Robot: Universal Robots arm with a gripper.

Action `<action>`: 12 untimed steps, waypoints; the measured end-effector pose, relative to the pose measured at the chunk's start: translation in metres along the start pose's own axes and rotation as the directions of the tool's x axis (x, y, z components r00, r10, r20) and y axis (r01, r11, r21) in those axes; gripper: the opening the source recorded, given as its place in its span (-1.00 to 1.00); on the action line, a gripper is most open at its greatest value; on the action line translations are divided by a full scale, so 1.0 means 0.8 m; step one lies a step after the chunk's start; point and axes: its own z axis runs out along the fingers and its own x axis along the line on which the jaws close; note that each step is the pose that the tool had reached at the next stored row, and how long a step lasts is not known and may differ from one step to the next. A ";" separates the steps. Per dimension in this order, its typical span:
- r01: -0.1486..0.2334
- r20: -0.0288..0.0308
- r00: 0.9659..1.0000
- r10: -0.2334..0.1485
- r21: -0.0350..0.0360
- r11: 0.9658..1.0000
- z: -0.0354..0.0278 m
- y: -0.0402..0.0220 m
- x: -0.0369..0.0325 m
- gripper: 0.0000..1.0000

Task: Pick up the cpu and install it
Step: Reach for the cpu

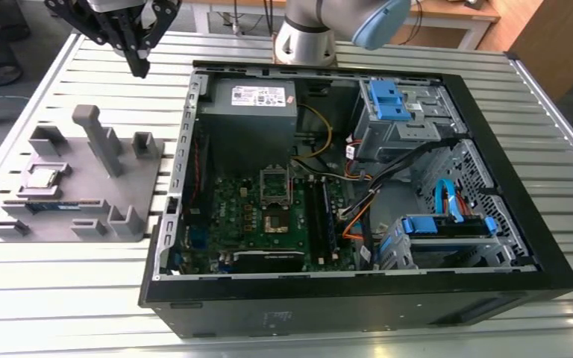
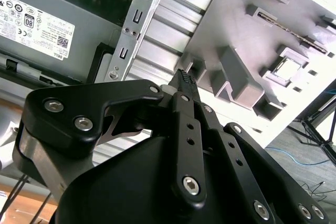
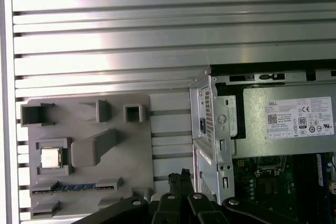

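**Q:** Where does the cpu lie?

**A:** The cpu [image 1: 44,177] sits flat, silvery top upward, in a square pocket of the grey holder [image 1: 117,200]. The holder rests on the slatted metal table [image 1: 57,298] at the exterior view's left, just beside the open computer case [image 1: 530,224].

**Q:** What else does the holder carry?

**A:** A long memory stick [image 1: 53,205] with a blue label lies in a slot just beside the cpu, on the side toward the exterior view's lower edge. Grey blocks stand up from the holder, and the tallest is a post [image 1: 92,134] near its far edge.

**Q:** Where is the gripper, and how do its fingers stand?

**A:** The gripper [image 1: 140,68] hangs above the table at the exterior view's upper left, near the case's back corner, pointing downward. Its fingers are pressed together at the tips and pinch nothing. It is well apart from the cpu and touches neither holder nor case.

**Q:** What shows inside the case?

**A:** A green board [image 1: 257,231] lies on the case floor, with a silver socket frame [image 1: 274,200] near its middle. A grey power supply [image 1: 251,101] sits at the far end. Blue drive brackets [image 1: 386,101] are at the exterior view's right. Orange and black cables [image 1: 361,212] run between the board and the brackets.
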 end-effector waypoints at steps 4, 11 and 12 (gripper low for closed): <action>0.000 0.000 1.000 0.000 0.000 1.000 -0.0001 -0.0001 0.0016 -0.79; 0.000 0.000 1.000 0.000 0.000 1.000 -0.0002 -0.0005 0.0065 -0.79; 0.000 0.000 1.000 0.000 0.000 1.000 -0.0003 -0.0005 0.0073 -0.79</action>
